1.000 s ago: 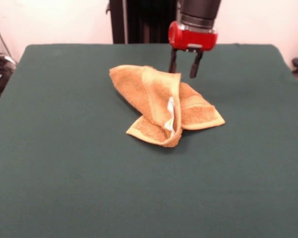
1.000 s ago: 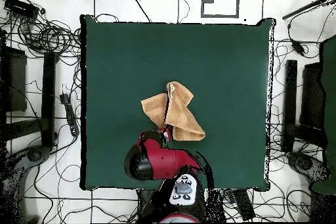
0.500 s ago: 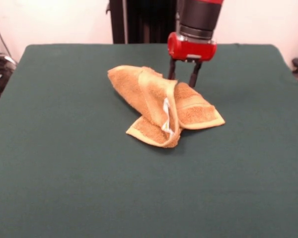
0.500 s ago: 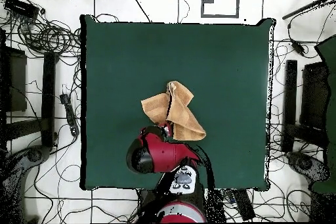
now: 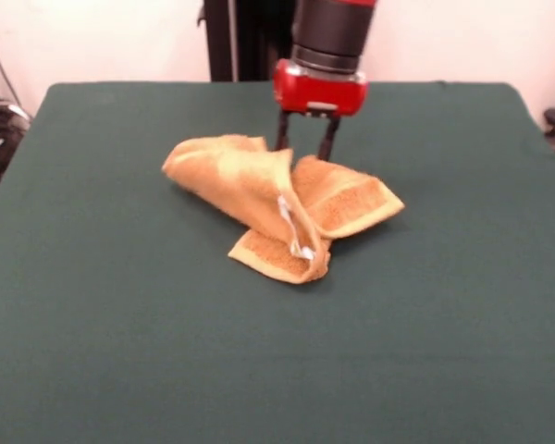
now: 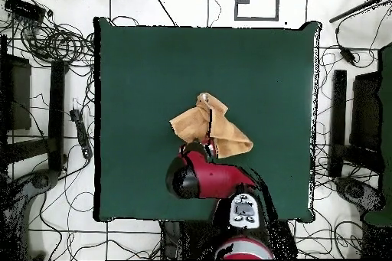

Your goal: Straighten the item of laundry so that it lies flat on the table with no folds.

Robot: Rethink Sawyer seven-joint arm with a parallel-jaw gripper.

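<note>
The orange-tan towel [image 5: 245, 180] lies crumpled near the middle of the dark green table [image 5: 120, 324]. It is folded over itself into a ridge, with its white tag [image 5: 288, 220] showing along the fold and one corner pointing right. My gripper [image 5: 303, 151] stands at the towel's far edge. Its two dark fingers [image 5: 282, 131] are apart and reach down to the cloth, with the tips partly hidden behind it. In the overhead view the red gripper [image 6: 204, 148] meets the towel [image 6: 218, 129] at its robot-side edge.
The table [image 6: 138, 66] stretches wide on all sides of the towel. Cables and dark equipment [image 6: 46, 44] lie on the floor around the table. The robot's black pedestal [image 5: 250, 37] stands behind the far edge.
My gripper has stayed at the towel's far edge and moved left in the front view. The towel has shifted left with it and spread out a little wider.
</note>
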